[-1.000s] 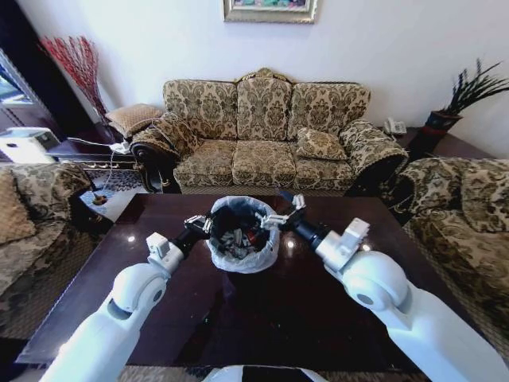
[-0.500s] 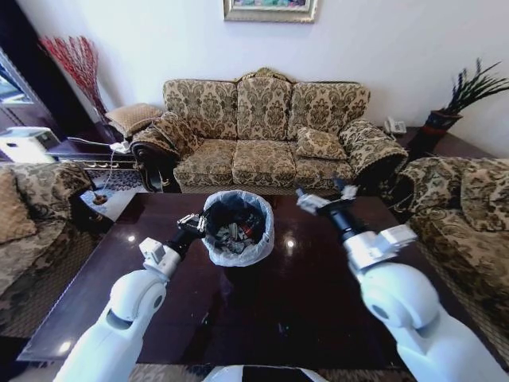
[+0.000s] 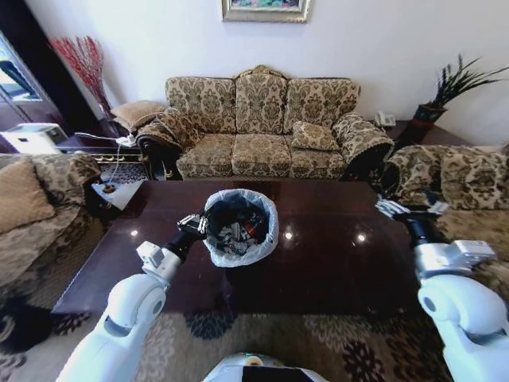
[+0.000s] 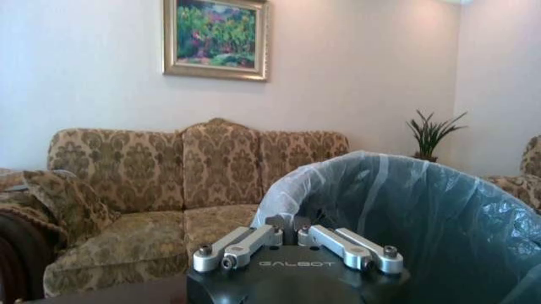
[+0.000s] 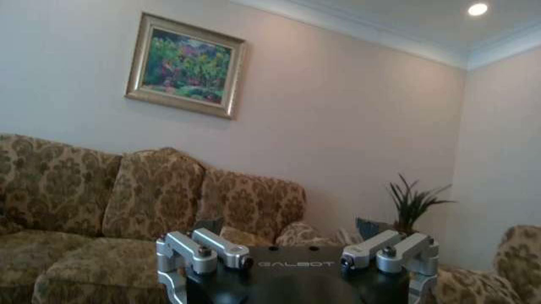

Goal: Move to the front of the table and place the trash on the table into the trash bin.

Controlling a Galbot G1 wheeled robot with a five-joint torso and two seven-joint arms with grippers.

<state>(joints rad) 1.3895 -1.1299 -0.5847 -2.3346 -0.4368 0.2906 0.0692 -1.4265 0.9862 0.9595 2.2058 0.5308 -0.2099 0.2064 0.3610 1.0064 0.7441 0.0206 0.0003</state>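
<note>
Trash bin (image 3: 241, 228), bag-lined and full of scraps, held up left of centre above the dark worktop (image 3: 334, 255) by the left gripper (image 3: 193, 224) with jaws pressed together at its left rim; right gripper (image 3: 409, 208) well apart at the right edge, jaws spread.

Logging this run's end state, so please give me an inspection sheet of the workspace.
Surface: table glossy dark, bare.
Job's things: bin upright, held above table by left gripper, bag over rim, trash inside.
Clutter: nothing seen on table.
Grippers: left gripper shut at bin's rim; right gripper open, off table's right end.
Cables: cable on side table at far left.
Surroundings: sofa, painting, plant.
</note>
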